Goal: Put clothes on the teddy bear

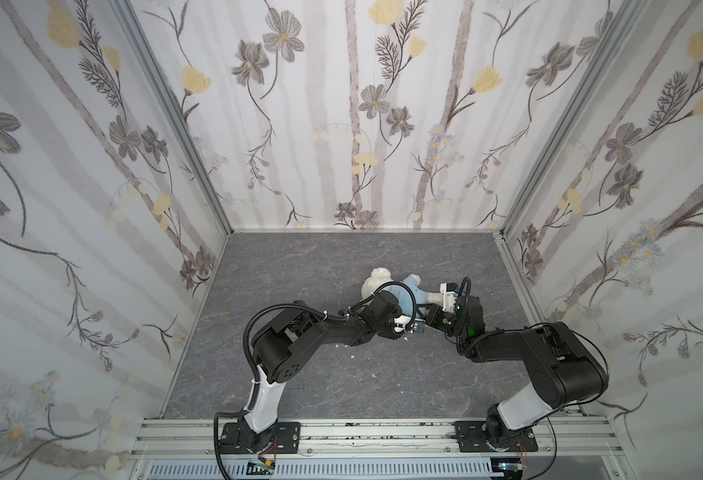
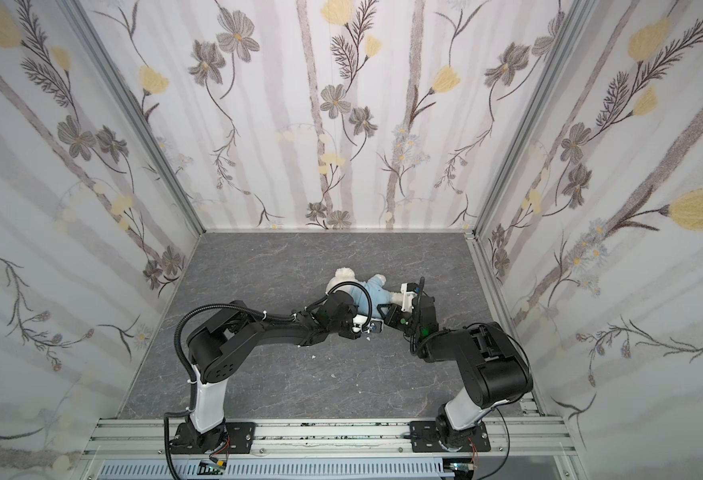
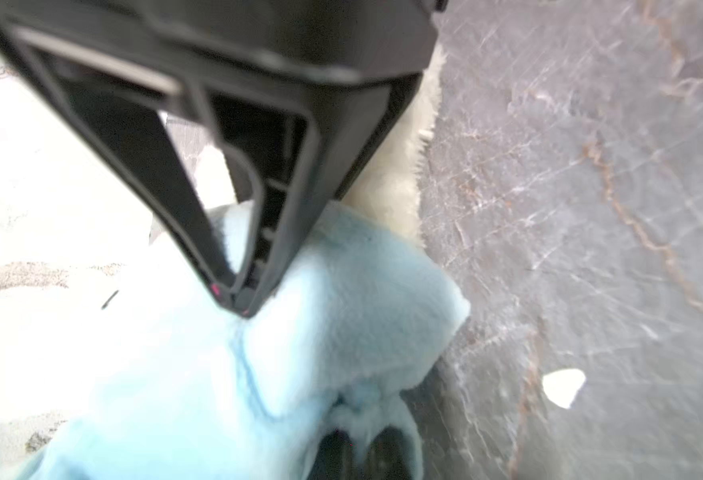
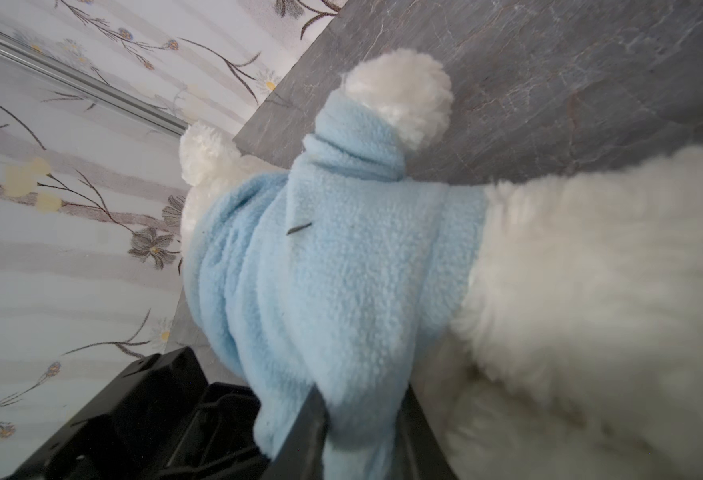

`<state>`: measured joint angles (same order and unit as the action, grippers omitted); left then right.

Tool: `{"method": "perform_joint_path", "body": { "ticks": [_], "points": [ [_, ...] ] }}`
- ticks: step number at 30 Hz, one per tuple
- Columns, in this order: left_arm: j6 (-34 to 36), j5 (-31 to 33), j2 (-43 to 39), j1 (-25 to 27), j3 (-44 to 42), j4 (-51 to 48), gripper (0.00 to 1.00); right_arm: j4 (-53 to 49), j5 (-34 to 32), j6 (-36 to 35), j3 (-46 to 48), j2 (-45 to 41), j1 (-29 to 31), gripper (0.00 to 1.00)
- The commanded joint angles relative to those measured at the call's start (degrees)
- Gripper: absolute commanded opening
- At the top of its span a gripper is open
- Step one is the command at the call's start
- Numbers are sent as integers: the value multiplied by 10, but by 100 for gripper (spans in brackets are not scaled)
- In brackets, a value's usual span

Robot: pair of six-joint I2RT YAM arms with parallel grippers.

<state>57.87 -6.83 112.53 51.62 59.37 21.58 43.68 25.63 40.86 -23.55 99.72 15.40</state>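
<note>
Teddy bear point(image 1: 376, 279) axis runs L–R betw. arms: L end effector point(image 3: 237, 305) pinches hoodie point(image 1: 410, 293) nr head, R end effector point(image 4: 362, 399) part open at hem point(image 4: 460, 257).

One teddy bear point(image 1: 376, 279) — one hoodie point(image 1: 405, 290) — two grippers point(image 3: 237, 301) point(image 4: 362, 419).

This is a robot test cell in a laboratory, not a lived-in room. The walls point(image 1: 341, 124) on the left, right and far sides are flat panels covered with flower wallpaper and held in bare aluminium profiles point(image 1: 171, 104). The floor of the cell is a grey table top point(image 1: 320, 395) with a marble pattern. Along its near edge runs an aluminium rail point(image 1: 374, 434). The left arm point(image 1: 291, 345) and the right arm point(image 1: 566, 365) stand on black base plates point(image 1: 287, 436) fixed to this rail. Nearer still lies a slotted cable duct point(image 1: 341, 471).
</note>
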Motion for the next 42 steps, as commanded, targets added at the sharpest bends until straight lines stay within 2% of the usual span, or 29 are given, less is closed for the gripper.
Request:
{"method": "perform_joint_path", "body": {
  "ticks": [1,9,20,22,24,28,30,33,38,42],
  "points": [
    [-71,-7,-40,13,-33,63,0,-91,2,-39,-3,-10,1,23],
    [-122,6,-123,25,-105,96,0,-117,-5,-63,-6,-20,0,20],
    [-197,-4,-173,11,-162,117,0,-127,-5,-85,-12,-34,0,17],
    [-235,-13,-187,12,-167,117,0,-135,23,-101,-32,-59,3,24],
    [-267,-7,-204,11,-172,117,0,-181,23,-133,-64,-105,13,31],
    [-319,-5,-246,9,-187,107,0,-305,-23,-209,-121,-197,31,49],
    [-342,-5,-261,7,-192,100,0,-350,-42,-235,-130,-235,34,53],
    [-371,-3,-276,6,-195,91,0,-405,-74,-269,-123,-302,57,55],
    [-394,-1,-290,5,-190,79,0,-418,-101,-270,-73,-394,123,54],
    [-392,0,-295,6,-188,72,0,-392,-100,-246,-43,-407,152,51]
  ]
}}
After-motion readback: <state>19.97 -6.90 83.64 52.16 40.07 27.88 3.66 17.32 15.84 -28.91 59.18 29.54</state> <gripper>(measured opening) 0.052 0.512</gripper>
